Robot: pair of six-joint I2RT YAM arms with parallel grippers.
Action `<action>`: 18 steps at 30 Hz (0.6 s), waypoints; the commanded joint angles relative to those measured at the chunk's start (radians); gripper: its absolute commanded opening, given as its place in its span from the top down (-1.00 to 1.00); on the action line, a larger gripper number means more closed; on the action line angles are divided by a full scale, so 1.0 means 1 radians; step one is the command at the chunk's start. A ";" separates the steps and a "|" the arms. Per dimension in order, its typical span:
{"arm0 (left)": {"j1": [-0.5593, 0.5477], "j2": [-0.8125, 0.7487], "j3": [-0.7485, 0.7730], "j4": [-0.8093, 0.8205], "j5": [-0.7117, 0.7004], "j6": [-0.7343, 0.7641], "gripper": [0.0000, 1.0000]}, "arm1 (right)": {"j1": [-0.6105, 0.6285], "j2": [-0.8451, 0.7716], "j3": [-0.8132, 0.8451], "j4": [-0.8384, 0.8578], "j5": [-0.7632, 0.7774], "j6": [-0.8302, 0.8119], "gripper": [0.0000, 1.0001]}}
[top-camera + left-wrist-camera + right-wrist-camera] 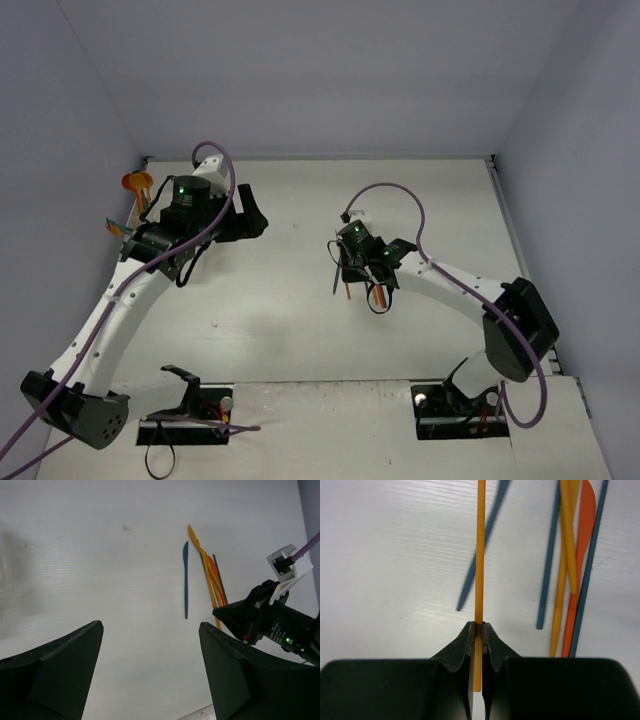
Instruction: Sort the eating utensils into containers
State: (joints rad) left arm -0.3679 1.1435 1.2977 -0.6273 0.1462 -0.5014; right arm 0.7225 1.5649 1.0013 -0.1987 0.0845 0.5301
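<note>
— Top view?
— Right gripper (358,272) is down over the utensils (348,291); left gripper (247,218) is well apart from them.
— Left wrist?
— Its fingers (60,670) are spread wide, holding nothing. A teal knife (185,580) lies ahead.
— Right wrist?
— Clamped on an orange stick (480,555); other sticks (550,565) lie to its right.

orange stick (480,555), blue knife (185,580), white table (300,330)

Your inventory:
- left gripper (150,635), 6 o'clock, jaws wide apart
- blue knife (185,580), centre, lying alone
- orange, yellow and blue utensils (210,575), 1 o'clock, bundled
- right gripper (219,614), 4 o'clock, at their near ends
</note>
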 commanded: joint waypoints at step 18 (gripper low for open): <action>-0.211 0.112 0.040 0.339 0.023 -0.237 -0.47 | 0.197 -0.286 0.151 0.275 -0.109 -0.173 1.00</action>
State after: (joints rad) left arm -0.5537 1.2470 1.2991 -0.3755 0.2194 -0.6945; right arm 0.9033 1.3079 1.1076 -0.0326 0.0180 0.3804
